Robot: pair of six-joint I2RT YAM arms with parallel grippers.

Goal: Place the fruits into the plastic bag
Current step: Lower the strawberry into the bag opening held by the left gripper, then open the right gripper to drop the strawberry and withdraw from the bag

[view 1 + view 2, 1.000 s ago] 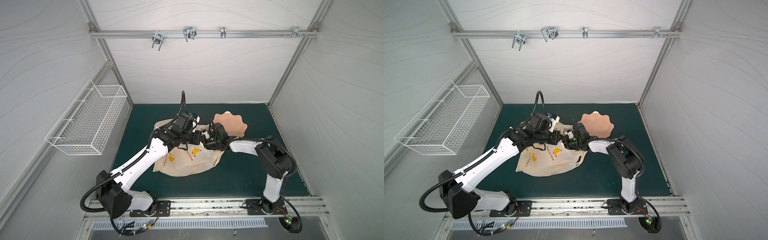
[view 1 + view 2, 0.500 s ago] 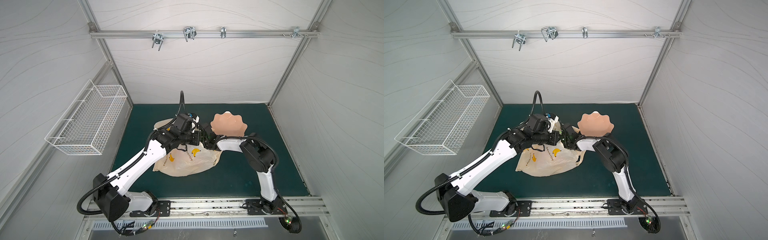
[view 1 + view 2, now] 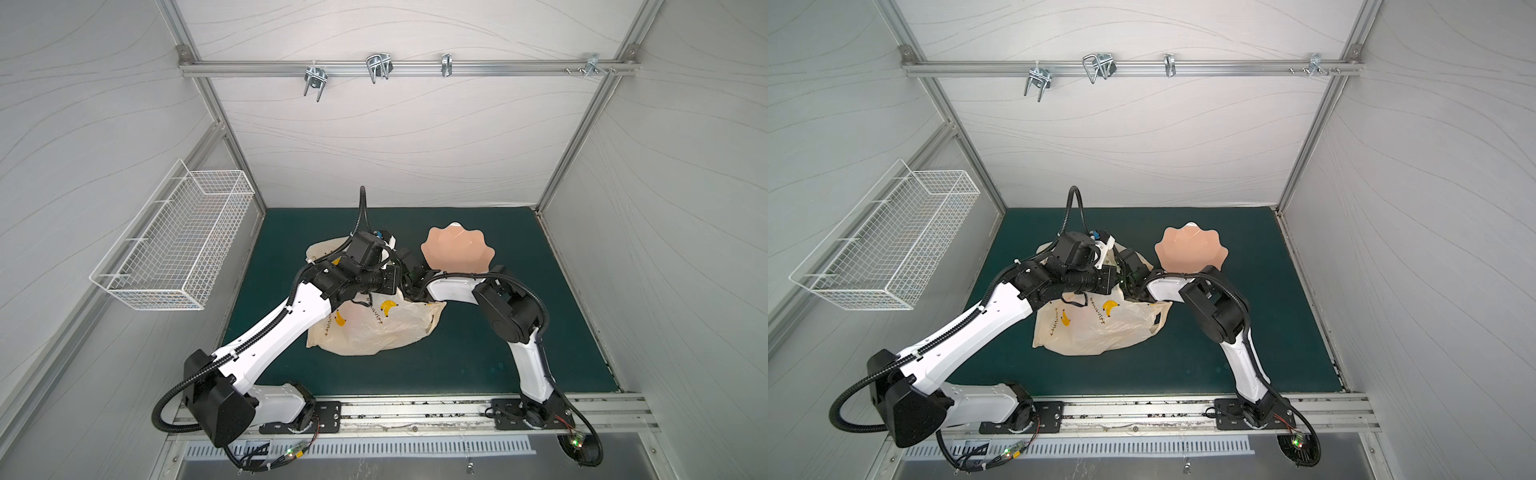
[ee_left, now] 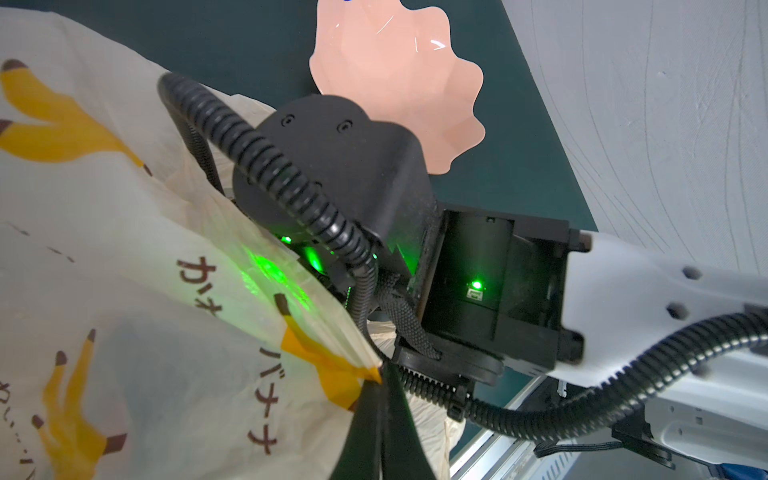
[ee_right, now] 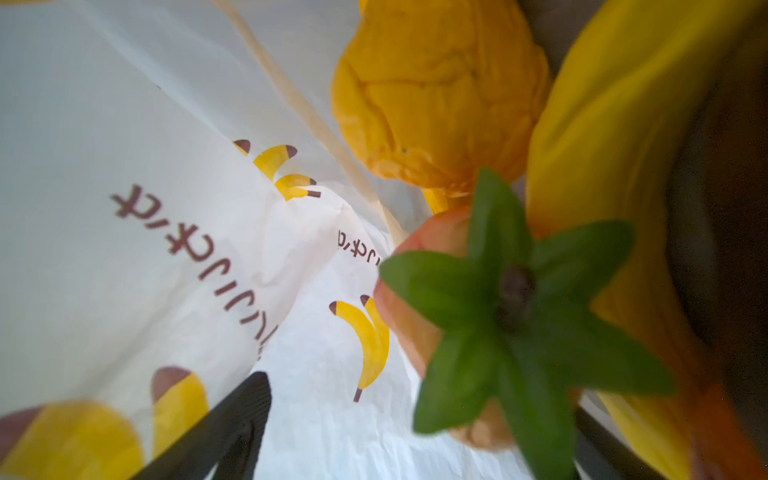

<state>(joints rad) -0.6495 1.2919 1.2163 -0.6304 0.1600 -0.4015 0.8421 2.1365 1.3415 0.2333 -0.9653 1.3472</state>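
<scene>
Left hand is pinched tight on the rim of the plastic bag, lifting its mouth off the tabletop. Right hand is inside that mouth with its jaws wide. One finger stands clear of the red strawberry with its green leaf cap, which lies beside a long yellow banana and a crinkled orange-yellow fruit. I judge this to be the release of a late, perhaps the last, fruit, since the pink dish shows nothing in it. The next move calls for drawing the right hand straight back out without snagging the film. Only the right wrist view shows the fruits. Both top views show just the bag lying mid-tabletop under the arms, and the left wrist view alone shows the pinch.
</scene>
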